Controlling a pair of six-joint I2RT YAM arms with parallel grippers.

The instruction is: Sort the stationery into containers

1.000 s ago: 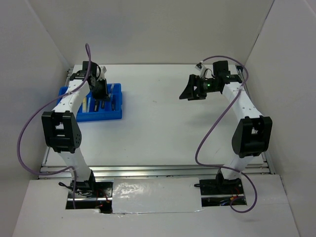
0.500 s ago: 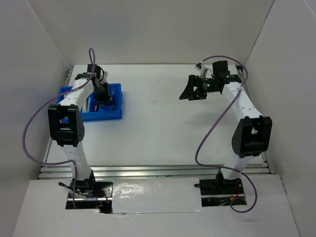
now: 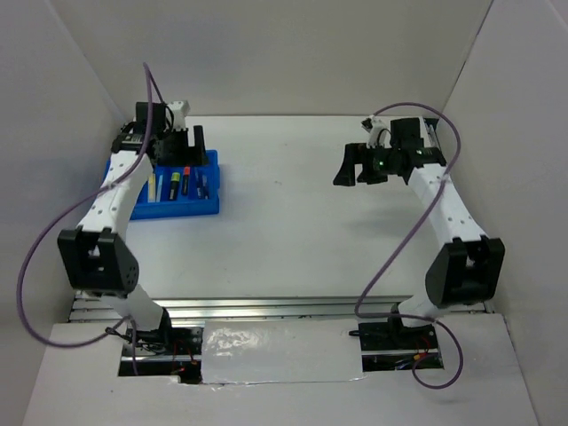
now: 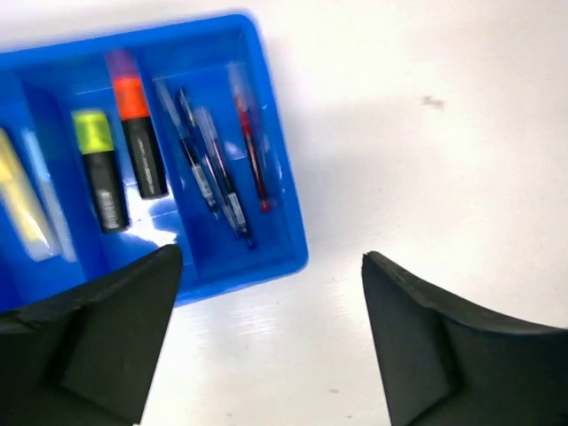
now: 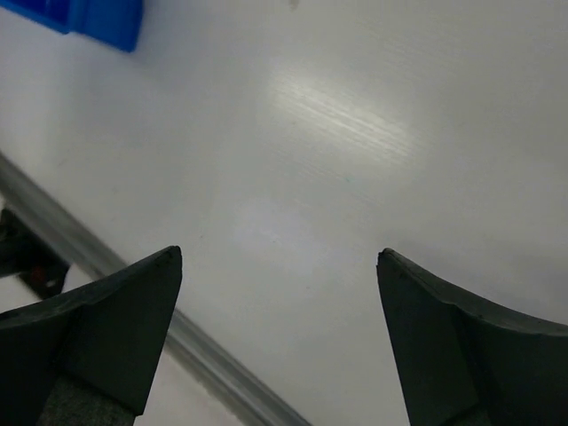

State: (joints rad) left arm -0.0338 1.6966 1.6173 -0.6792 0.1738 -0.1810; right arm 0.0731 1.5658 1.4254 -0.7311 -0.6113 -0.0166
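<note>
The blue tray (image 3: pixel 177 211) sits at the table's far left. In the left wrist view its right compartment (image 4: pixel 266 133) holds a red pen (image 4: pixel 249 142) and blue pens (image 4: pixel 209 173). Beside them lie two black highlighters, one orange-capped (image 4: pixel 135 133), one yellow-capped (image 4: pixel 96 164). A cream bar (image 4: pixel 22 200) shows at the left edge. My left gripper (image 3: pixel 185 142) hangs open above the tray's far right corner, nothing between its fingers (image 4: pixel 115 328). My right gripper (image 3: pixel 355 170) is open and empty over bare table at the far right.
A metal rail (image 5: pixel 204 355) runs along the table's near edge, seen in the right wrist view with a corner of the tray (image 5: pixel 98 18). White walls close in the table on three sides.
My left gripper has gone from shut, above the tray, to wide open and has lifted back toward the far edge. The right arm has shifted slightly to the right.
</note>
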